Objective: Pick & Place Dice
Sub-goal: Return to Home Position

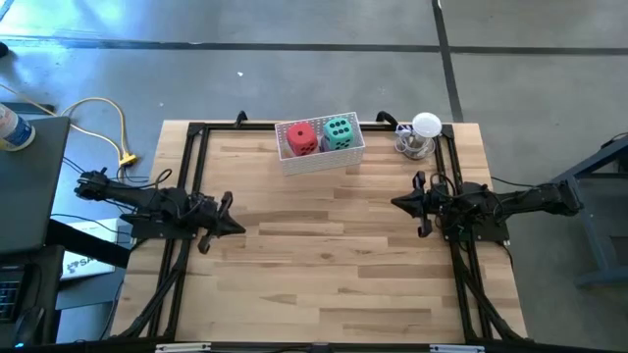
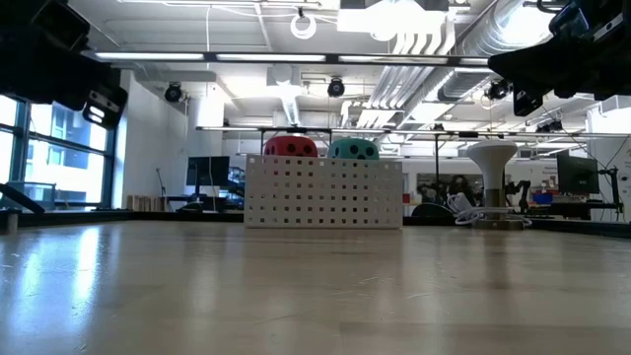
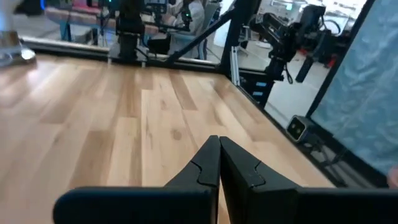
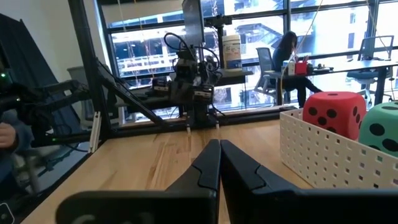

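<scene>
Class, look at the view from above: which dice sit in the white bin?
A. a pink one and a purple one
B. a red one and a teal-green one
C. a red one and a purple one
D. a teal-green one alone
B: the red die and the teal-green die sit side by side inside the white bin; no other die shows.

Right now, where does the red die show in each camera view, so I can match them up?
High view: red die sits in the white bin, on the left arm's side of the teal die.
Low view: only its top shows above the bin's wall.
Left wrist view: not in it.
Right wrist view: in the bin, beside the teal die.
Shared landmark: the bin's perforated white wall.
</scene>
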Tool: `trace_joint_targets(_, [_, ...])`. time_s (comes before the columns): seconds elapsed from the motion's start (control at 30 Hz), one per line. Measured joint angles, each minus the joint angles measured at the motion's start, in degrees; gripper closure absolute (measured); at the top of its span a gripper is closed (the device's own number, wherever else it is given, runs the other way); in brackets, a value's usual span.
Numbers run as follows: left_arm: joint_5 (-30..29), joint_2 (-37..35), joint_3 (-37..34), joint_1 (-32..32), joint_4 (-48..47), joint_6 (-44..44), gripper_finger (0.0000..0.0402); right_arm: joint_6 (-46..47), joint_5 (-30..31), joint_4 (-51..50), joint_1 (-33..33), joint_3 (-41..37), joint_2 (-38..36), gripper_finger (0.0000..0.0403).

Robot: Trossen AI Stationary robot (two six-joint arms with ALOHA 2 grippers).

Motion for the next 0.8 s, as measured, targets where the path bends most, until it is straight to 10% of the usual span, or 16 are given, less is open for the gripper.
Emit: trace_joint_targets(0.8, [0.49,0.02,-0.09,0.02,0.62,0.87,0.0401,0.0,0.0,-0.07,0.0,-0.07,0.0,0.0401])
